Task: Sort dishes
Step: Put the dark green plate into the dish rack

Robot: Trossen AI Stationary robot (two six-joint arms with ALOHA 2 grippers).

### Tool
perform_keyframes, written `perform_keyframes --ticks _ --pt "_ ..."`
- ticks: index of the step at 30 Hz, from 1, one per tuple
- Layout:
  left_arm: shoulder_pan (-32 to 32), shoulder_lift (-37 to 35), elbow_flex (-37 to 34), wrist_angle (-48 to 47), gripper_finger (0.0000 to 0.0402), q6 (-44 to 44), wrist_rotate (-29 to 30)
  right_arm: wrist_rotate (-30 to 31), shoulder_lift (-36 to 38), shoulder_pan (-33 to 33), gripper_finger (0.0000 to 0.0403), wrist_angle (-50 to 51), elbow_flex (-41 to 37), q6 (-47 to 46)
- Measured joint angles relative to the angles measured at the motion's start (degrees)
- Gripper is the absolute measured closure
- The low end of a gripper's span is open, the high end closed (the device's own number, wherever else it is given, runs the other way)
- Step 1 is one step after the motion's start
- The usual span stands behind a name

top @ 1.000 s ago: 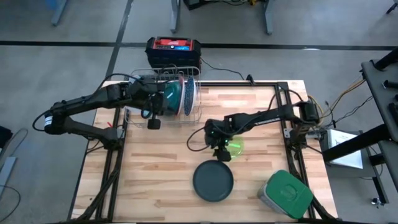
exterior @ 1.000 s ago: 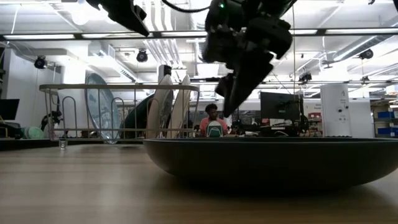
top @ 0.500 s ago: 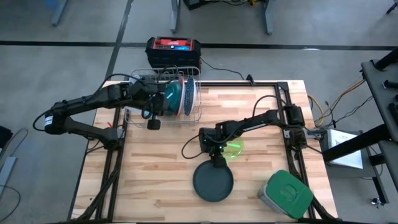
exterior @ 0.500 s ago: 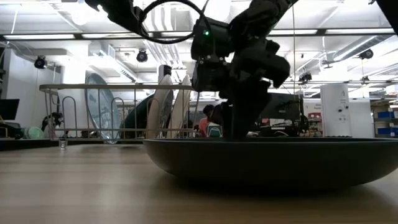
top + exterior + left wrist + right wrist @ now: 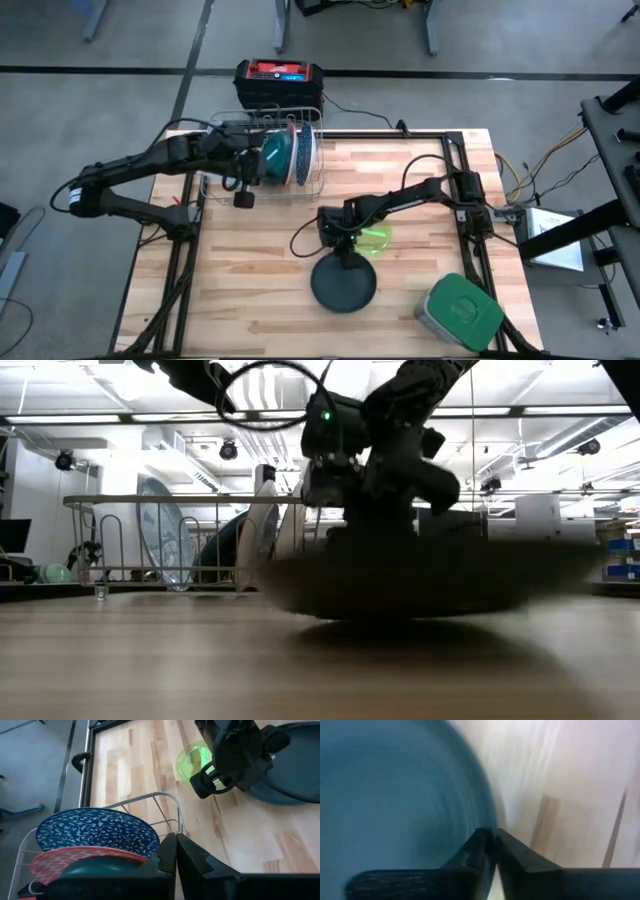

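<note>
Right tool [image 5: 347, 260] is pinched narrow on the rim of the grey plate [image 5: 343, 285], lifting it off the bench [image 5: 250, 290] beside the lime bowl [image 5: 375, 238]. Next, I'd say, carry it to the rack [image 5: 312, 185], where the left tool [image 5: 243, 197] hangs closed, empty.

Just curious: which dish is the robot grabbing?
The dark grey-teal plate, near the table's front: the right gripper pinches its rim, unlike the lime green bowl beside it.

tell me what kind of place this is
Probably a robotics lab or workshop: a pale wooden tabletop on a black metal frame, concrete floor, and shelving and computer monitors behind.
</note>
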State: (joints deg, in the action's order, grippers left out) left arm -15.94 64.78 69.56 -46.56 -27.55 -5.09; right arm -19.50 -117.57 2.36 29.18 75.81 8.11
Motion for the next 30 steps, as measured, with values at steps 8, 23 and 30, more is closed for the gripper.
perform_keyframes --ticks 8,23,30 --pt "0.0 -3.5 0.0 0.9 0.0401 1.9 0.0 1.7 2.6 0.2 0.0399 0.8 3.2 3.0" --pt "0.0 -14.3 -9.2 11.5 0.0401 3.6 -16.5 45.7 28.4 11.4 0.0402 -13.1 3.3 36.7" --pt "0.1 -18.4 -13.2 17.1 0.0401 6.9 -16.5 29.8 34.5 12.0 0.0402 -21.1 3.3 57.1"
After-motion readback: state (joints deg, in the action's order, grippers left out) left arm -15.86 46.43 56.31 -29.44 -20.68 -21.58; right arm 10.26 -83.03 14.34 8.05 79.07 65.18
